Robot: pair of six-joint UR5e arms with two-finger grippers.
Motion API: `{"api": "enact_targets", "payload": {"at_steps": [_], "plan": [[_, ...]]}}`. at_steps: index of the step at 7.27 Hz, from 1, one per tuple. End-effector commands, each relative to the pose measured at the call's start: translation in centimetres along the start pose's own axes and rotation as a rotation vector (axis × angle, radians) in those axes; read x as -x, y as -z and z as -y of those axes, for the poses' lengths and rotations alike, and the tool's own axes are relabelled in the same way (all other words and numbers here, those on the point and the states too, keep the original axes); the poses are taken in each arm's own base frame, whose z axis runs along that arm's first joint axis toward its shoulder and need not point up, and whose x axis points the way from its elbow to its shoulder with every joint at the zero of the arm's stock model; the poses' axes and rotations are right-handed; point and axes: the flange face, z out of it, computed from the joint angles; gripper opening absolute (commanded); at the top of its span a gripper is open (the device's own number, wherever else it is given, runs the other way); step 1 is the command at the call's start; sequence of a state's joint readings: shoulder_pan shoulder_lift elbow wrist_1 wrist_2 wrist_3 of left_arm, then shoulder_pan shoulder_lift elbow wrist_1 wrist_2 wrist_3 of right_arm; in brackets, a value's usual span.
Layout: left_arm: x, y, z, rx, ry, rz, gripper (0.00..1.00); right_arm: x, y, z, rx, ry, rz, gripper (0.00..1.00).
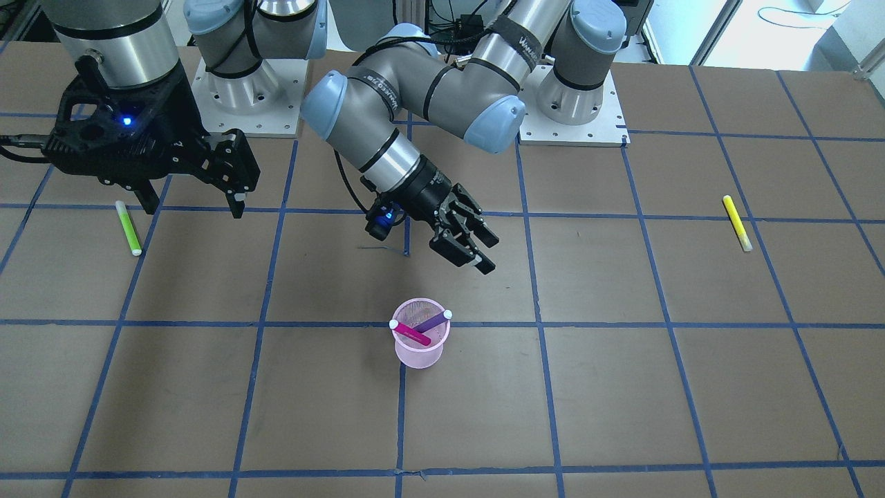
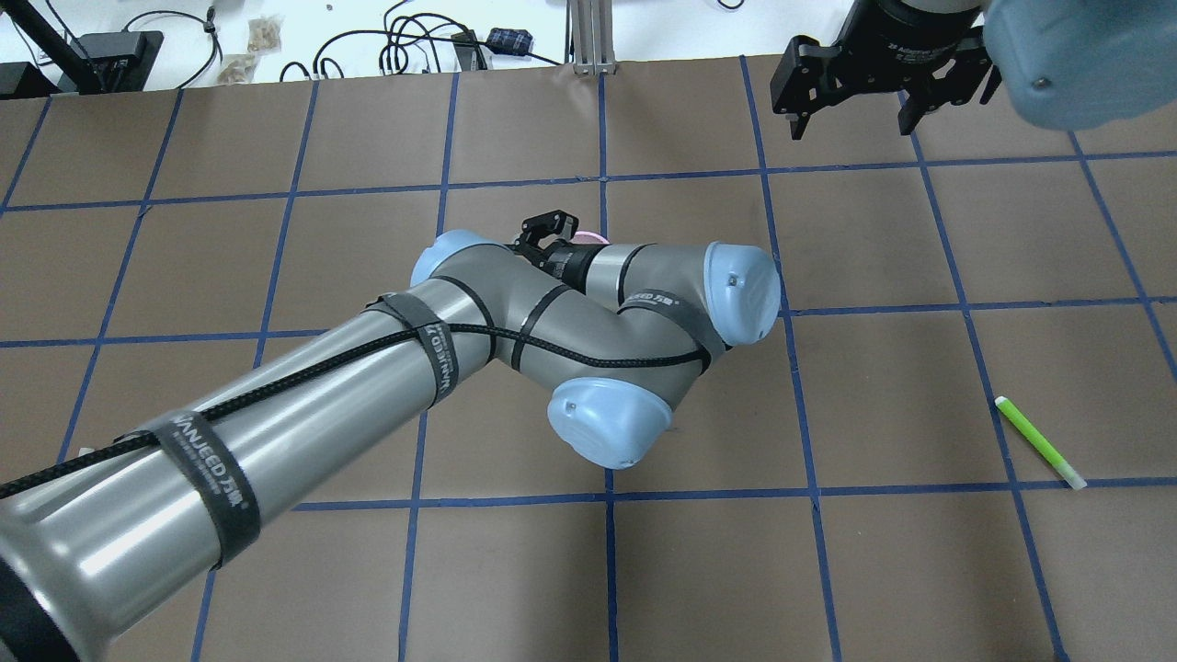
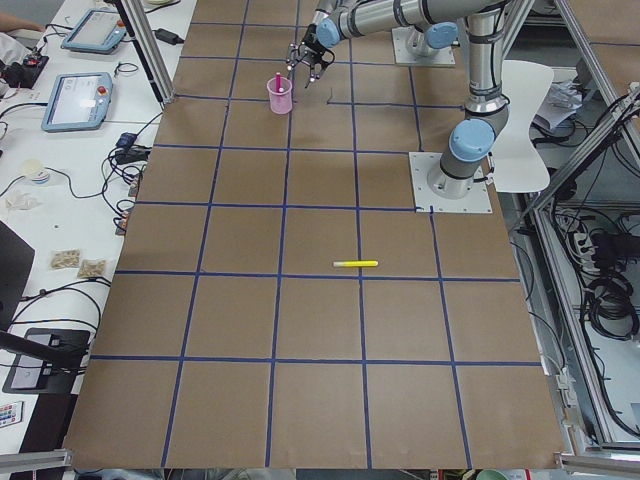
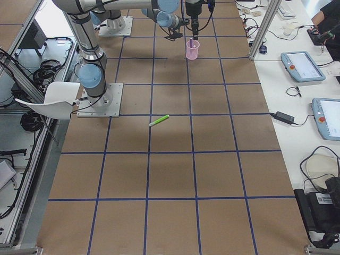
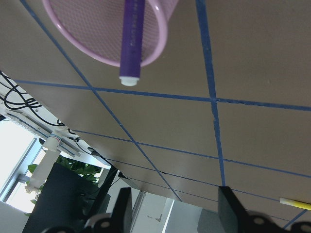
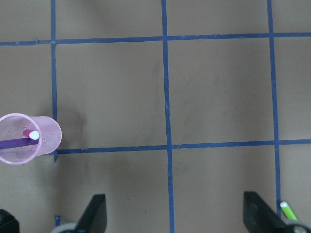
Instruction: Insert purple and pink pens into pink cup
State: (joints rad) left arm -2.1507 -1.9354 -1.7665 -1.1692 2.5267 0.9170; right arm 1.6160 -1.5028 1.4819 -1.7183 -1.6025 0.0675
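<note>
Standing upright on the table (image 1: 622, 387), the pink cup (image 1: 419, 342) holds both pens. The purple pen (image 1: 433, 321) and the pink pen (image 1: 413, 335) lean across each other inside it, their white-tipped ends resting at the rim on opposite sides. The left gripper (image 1: 486, 252) hangs in the air near the cup, on the robot's side of it and a little toward the robot's left. It tilts downward, and its jaws are spread apart with nothing between them. The right gripper (image 1: 193, 206) hovers well apart from the cup, toward the robot's right and about as far from the robot's base as the cup, pointing straight down with its jaws wide and empty. A green pen (image 1: 128, 228) lies flat on the table, well apart from the cup on the robot's right. A yellow pen (image 1: 737, 223) lies flat, well apart from the cup on the robot's left
</note>
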Motion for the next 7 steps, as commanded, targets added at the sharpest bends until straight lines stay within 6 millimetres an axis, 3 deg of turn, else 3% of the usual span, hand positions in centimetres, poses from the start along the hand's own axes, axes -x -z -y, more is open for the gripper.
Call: {"api": "enact_targets", "payload": {"at_steps": [1, 2, 5, 6, 7], "plan": [[1.4, -2.3, -6.3, -0.071, 0.174, -0.102, 0.68, 0.0, 0.0, -0.1, 0.007, 0.007, 0.000, 1.00], [2.8, -2.8, -10.9, -0.161, 0.286, -0.165, 0.67, 0.2, 0.0, -0.2, 0.012, 0.013, 0.021, 1.00], [5.9, -6.9, -27.1, -0.402, 0.673, -0.327, 0.68, 0.2, 0.0, -0.8, 0.054, 0.016, 0.016, 1.00], [7.1, -8.4, -31.6, -0.480, 0.785, -0.386, 0.68, 0.2, -0.1, -0.8, 0.056, 0.013, 0.015, 1.00], [7.6, -8.6, -34.9, -0.467, 0.959, -0.462, 0.67, 0.2, -0.1, -0.8, 0.054, 0.011, 0.015, 1.00]]}}
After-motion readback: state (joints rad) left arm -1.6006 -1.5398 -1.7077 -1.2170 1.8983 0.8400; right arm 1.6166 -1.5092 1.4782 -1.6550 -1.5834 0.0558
